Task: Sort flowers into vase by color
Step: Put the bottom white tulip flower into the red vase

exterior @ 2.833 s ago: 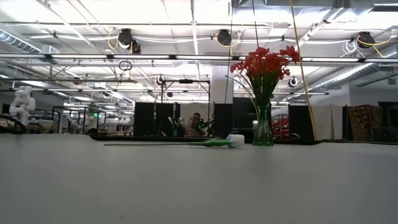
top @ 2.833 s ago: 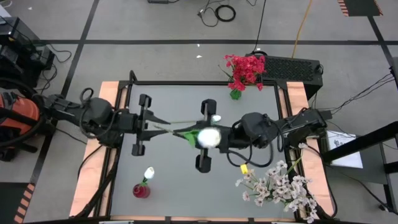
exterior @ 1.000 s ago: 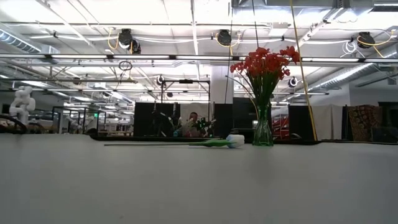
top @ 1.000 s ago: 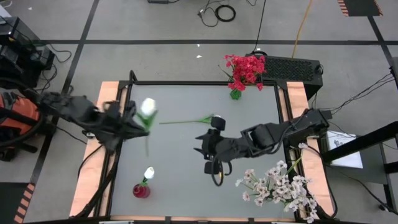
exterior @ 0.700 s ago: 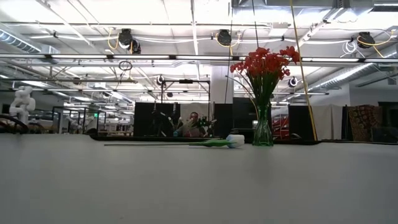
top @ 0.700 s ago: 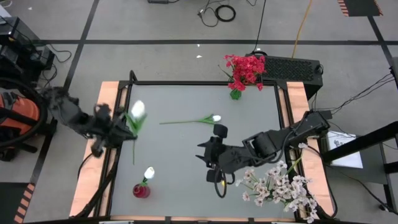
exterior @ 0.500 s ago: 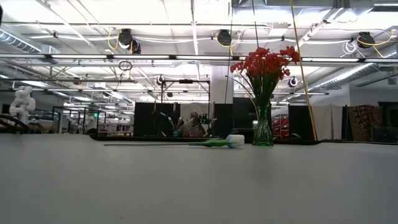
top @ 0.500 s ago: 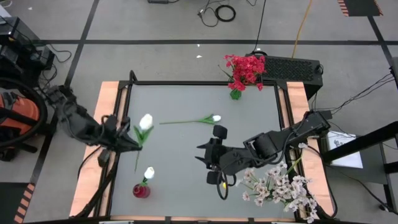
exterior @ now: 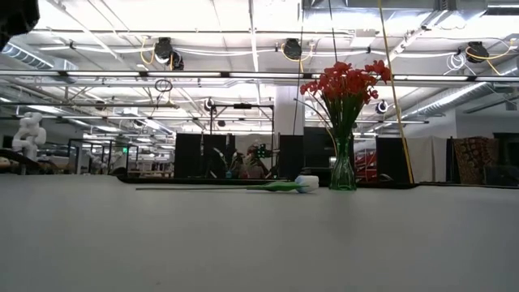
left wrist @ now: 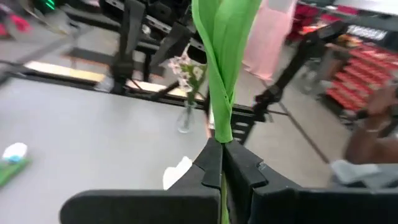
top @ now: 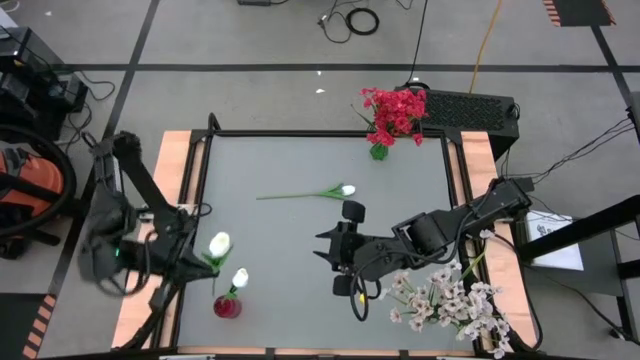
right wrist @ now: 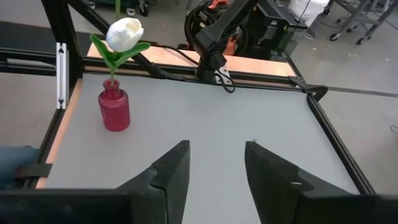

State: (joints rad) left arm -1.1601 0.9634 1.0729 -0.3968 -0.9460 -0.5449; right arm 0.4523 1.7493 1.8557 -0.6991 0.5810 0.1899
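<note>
- Swinging down from the table's 9 o'clock edge toward 7 o'clock, the left tool [top: 200, 262] has carried its white tulip [top: 219, 243] to just beside the red vase [top: 226, 306] since half a second ago; the right arm has barely shifted.
- Nearest, at 7 o'clock: the red vase stands upright with one white tulip bud [top: 240, 277] already in it. The right wrist view shows that bud and its leaves above the vase's neck.
- Left tool: clenched on the carried tulip's stem, the green leaf [left wrist: 221, 62] rising straight out from between the fingers in the left wrist view.
- Deciding relation: the vase mouth lies toward 5 o'clock from the held bloom, just beside it. The stem seems to hang roughly upright, so its lower end, hidden here, likely needs lining up over the neck before lowering. The left arm is much the nearer one.
- Centre right: the right tool [top: 335, 262] hovers released, fingers apart and holding nothing, pointing toward 9 o'clock.
- At 5 o'clock: pale pink-white sprays [top: 445, 297] in a clear vase.
- Mid table: another white tulip [top: 345, 190] lies flat, its stem running 9 to 3 o'clock.
- Farthest, at 1 o'clock: red flowers [top: 395, 110] in a green glass vase.
- Readable writing: "TROSSEN", at the upper right of the left wrist view.
</note>
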